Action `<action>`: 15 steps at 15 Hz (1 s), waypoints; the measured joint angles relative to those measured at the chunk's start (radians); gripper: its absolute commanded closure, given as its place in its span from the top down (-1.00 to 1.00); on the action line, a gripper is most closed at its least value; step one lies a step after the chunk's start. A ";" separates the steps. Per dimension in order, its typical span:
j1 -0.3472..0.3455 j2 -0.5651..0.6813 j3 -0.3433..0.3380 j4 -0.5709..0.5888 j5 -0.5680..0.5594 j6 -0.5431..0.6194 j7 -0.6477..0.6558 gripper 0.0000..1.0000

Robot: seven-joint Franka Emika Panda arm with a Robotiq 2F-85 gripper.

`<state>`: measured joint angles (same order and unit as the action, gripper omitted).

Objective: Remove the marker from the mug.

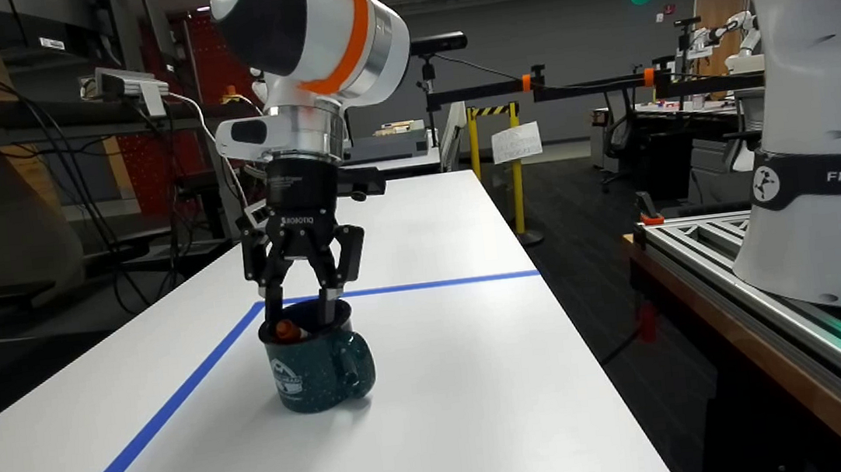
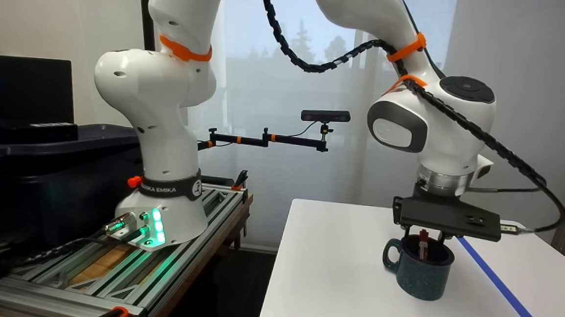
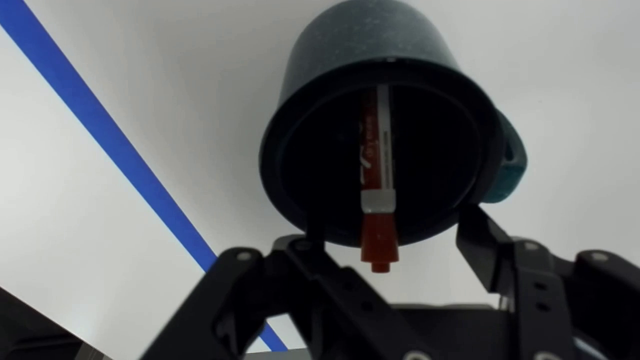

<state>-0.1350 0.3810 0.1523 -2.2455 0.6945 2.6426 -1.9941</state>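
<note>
Marker (image 3: 378, 230) sits tilted inside the teal mug (image 2: 423, 280), red end up past the rim; mug stands upright on the white tabletop (image 2: 324, 278), well in from the edge that faces the robot base (image 2: 176, 215) and well apart from the far left corner seen in an exterior view, with a blue line (image 1: 172, 403) near it. Gripper (image 1: 301, 317) points down at the mug's mouth, its fingers (image 3: 482, 250) parted much wider than the marker, a gap showing to each side of it in the wrist view, nothing held. Fingertip contact with the rim: cannot tell.
</note>
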 measured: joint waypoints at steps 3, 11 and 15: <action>-0.013 0.017 0.011 0.015 0.005 0.000 -0.004 0.10; -0.041 0.065 0.028 0.051 0.019 0.000 -0.017 -0.13; -0.053 0.090 0.040 0.065 0.029 0.000 -0.040 -0.65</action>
<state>-0.1879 0.4712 0.1918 -2.1810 0.7235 2.6425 -2.0339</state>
